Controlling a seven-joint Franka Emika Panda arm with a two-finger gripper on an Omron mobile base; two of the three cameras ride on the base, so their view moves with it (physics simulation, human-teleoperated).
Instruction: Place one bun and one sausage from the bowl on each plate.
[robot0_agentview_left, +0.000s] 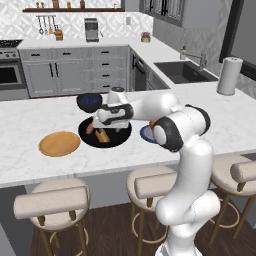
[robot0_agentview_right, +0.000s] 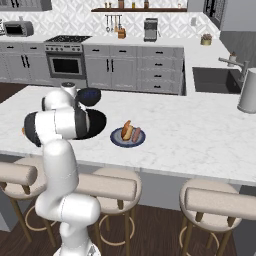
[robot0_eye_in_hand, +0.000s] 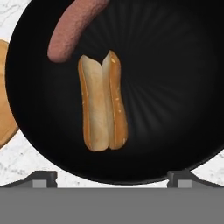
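The bun (robot0_eye_in_hand: 103, 101) lies split in the black bowl (robot0_eye_in_hand: 175, 87), its long axis running straight away from us, centred ahead of our jaws, which stand wide apart, the tips (robot0_eye_in_hand: 41, 178) still short of its near end. A sausage (robot0_eye_in_hand: 74, 30) sits just beyond, angled off. We judge a move forward and then a descent would straddle the bun. The wooden plate (robot0_agentview_left: 59, 143) waits bare on the marble worktop (robot0_agentview_left: 30, 117); the blue-grey plate (robot0_agentview_right: 116, 139) already carries its pair. Stools (robot0_agentview_left: 50, 200) line the front.

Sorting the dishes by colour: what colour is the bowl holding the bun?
Black. The bowl shows best in the hand view, with the bun lying in it.
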